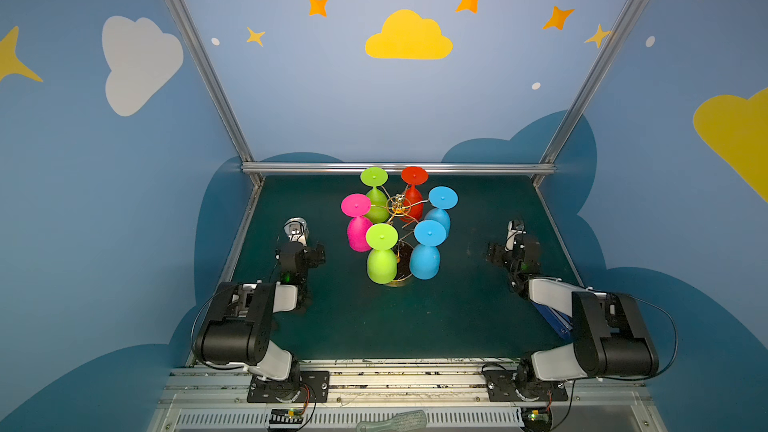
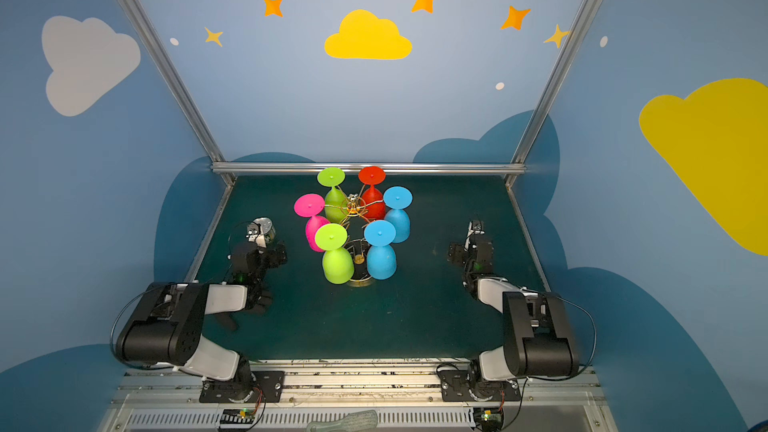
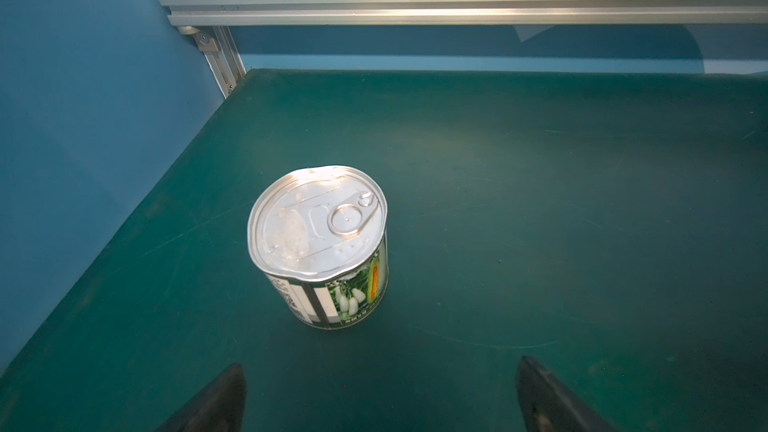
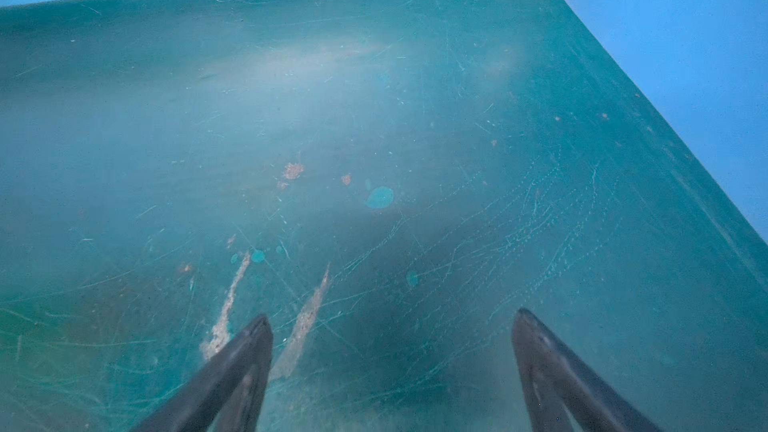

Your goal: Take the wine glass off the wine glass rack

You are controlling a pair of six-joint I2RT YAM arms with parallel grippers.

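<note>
The wine glass rack [image 1: 400,204] [image 2: 353,204] is a thin gold wire stand on a round dark base [image 1: 402,279], in the middle of the green table in both top views. Several coloured wine glasses hang on it upside down: lime green [image 1: 381,261], blue [image 1: 426,257], pink [image 1: 358,232], red [image 1: 413,197], another green [image 1: 376,203] and another blue [image 1: 441,214]. My left gripper [image 3: 381,363] [image 1: 301,253] is open and empty, left of the rack and apart from it. My right gripper [image 4: 391,314] [image 1: 509,251] is open over bare table, right of the rack.
A labelled tin can [image 3: 320,243] [image 1: 296,229] stands upright just ahead of my left gripper near the left wall. An aluminium rail [image 1: 395,168] runs along the table's back edge. A blue object [image 1: 555,320] lies under my right arm.
</note>
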